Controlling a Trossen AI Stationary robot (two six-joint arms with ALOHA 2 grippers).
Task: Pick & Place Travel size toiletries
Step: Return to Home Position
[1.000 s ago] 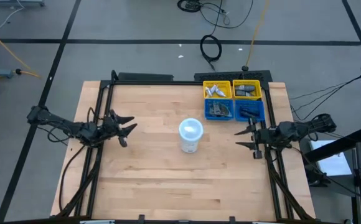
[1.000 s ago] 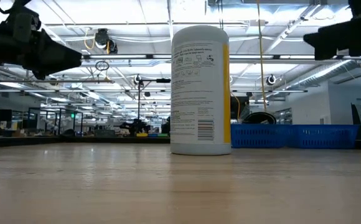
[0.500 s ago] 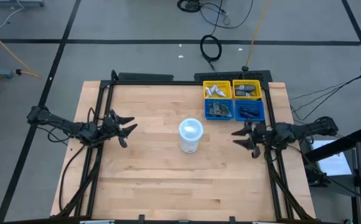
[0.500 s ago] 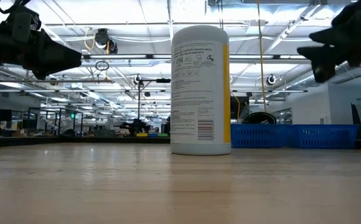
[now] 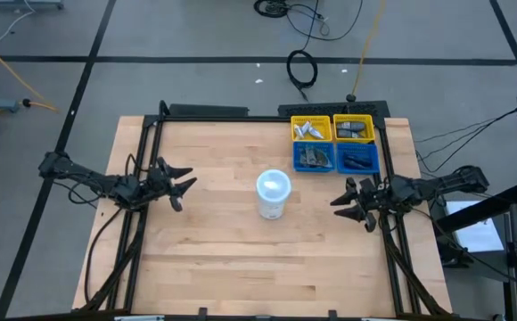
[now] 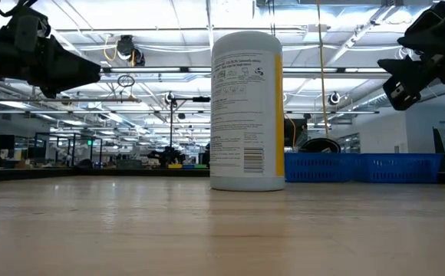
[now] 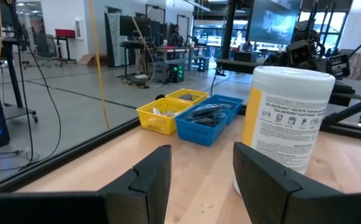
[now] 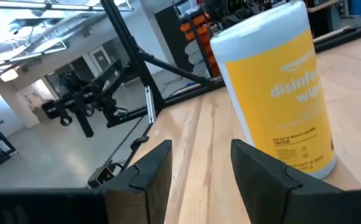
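Observation:
The travel size toiletries (image 5: pixel 334 143) lie in four small bins at the table's far right: white tubes in a yellow bin (image 5: pixel 312 129), dark items in the second yellow bin (image 5: pixel 354 129) and in two blue bins (image 5: pixel 314 158) (image 5: pixel 358 160). In the left wrist view the bins (image 7: pixel 190 115) show far off. My right gripper (image 5: pixel 346 206) hovers open above the table, near the blue bins and right of the white tub (image 5: pixel 273 193). My left gripper (image 5: pixel 183 187) hovers open over the table's left side. Both hold nothing.
A tall white tub with a pale blue lid (image 6: pixel 245 111) stands upright on its base at the table's middle, between the two grippers; its yellow label (image 8: pixel 286 99) shows in the right part of the right wrist view. Bare wood lies along the near half of the table (image 5: pixel 258 267).
My right gripper has moved toward the table's left and slightly toward its near edge, closer to the tub, staying open. In the low view it has also tipped downward. The left arm and the tub have kept still.

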